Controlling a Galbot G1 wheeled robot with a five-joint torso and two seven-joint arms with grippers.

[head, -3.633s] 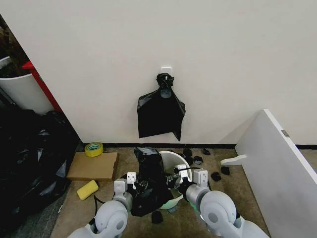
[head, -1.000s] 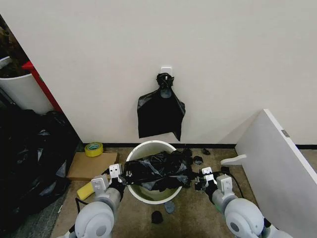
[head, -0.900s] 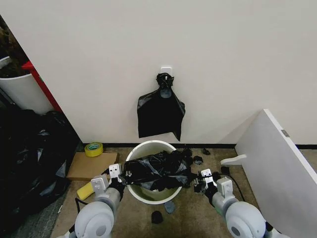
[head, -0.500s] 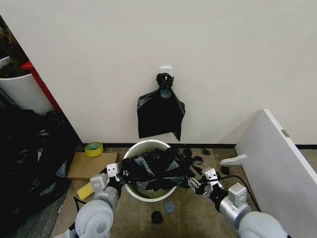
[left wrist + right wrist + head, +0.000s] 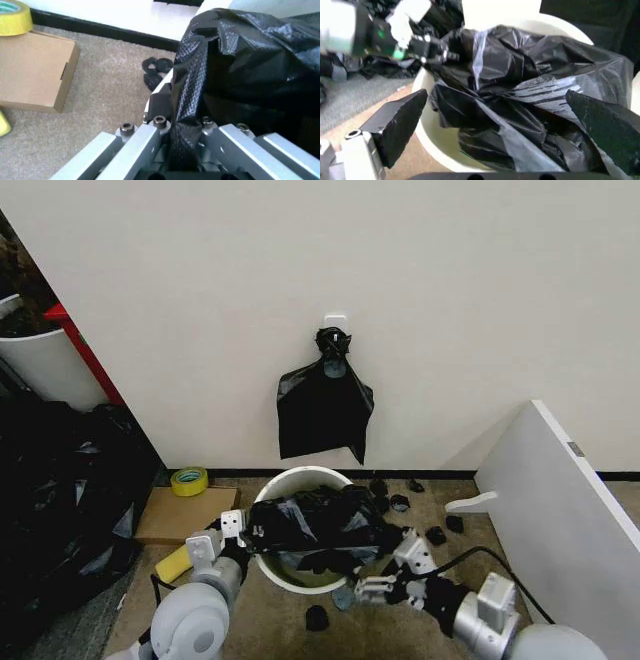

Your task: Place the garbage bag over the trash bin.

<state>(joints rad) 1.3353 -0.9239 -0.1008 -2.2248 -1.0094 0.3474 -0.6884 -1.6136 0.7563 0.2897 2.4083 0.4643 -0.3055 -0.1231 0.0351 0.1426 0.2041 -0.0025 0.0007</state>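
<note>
The trash bin is a white bucket on the carpet by the wall. The garbage bag lies crumpled across its mouth, stretched from the left rim to past the right rim. My left gripper is at the bin's left rim, shut on the bag's edge. In the left wrist view the black film is pinched between the fingers. My right gripper hovers open in front of the bin's right side, off the bag. In the right wrist view its black pads stand wide apart, facing the bag and the bin wall.
A flat black bundle hangs on the wall above the bin. A cardboard box, a yellow tape roll and a yellow sponge lie left. Black bags are heaped far left. A white board leans right, with black scraps on the floor.
My right gripper has let go of the bag's right edge, opened and drawn back towards me. The bag's right side has slumped. The left gripper has shut on the bag.
</note>
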